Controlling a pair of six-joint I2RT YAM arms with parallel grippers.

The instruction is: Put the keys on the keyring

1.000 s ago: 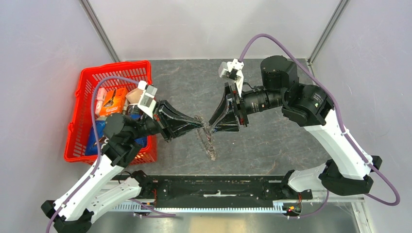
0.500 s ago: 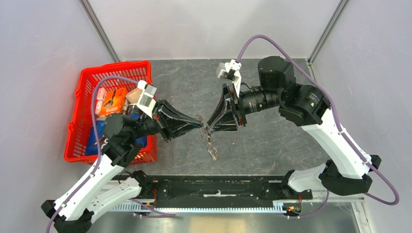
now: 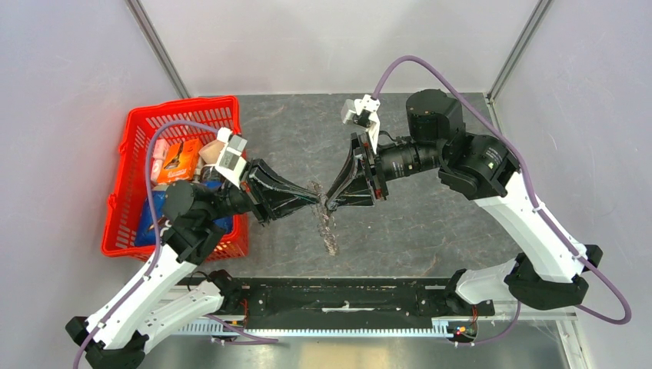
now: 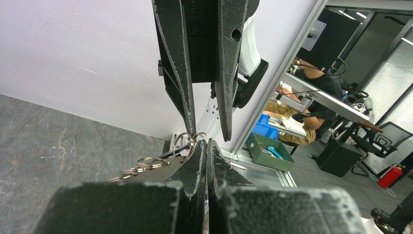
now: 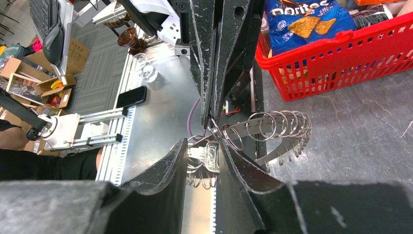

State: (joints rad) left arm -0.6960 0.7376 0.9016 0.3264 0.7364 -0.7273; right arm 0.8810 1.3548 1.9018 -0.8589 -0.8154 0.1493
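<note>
Where the silvery wire keyring (image 5: 267,127) hangs: in the air over mid-table, between my two grippers. It is a row of split rings on a flat metal strip, and its free end dangles toward the table.
Left gripper (image 4: 206,146): fingers pressed together, pinching one ring of the cluster at their tips.
Right gripper (image 5: 202,144): fingers apart, tip to tip with the left, not closed on anything I can make out.
Key: none that I can see; the keyring's own metal clasp sits in the gap between my right fingers. I find no black-headed key in any view.
Progress: no key being threaded yet, by my reading. The ring is secured but no key brought up to it. Left to do: part the coil, slip the key's hole on, wind it round until seated.
Materials: rings are thin, glossy, springy-looking wire; clasp is stamped metal; fingers are black, scuffed, hard.
Surroundings: mottled grey stone-look table (image 3: 292,131); red plastic mesh basket (image 5: 336,63) holding a blue crisp bag (image 5: 311,19).
</note>
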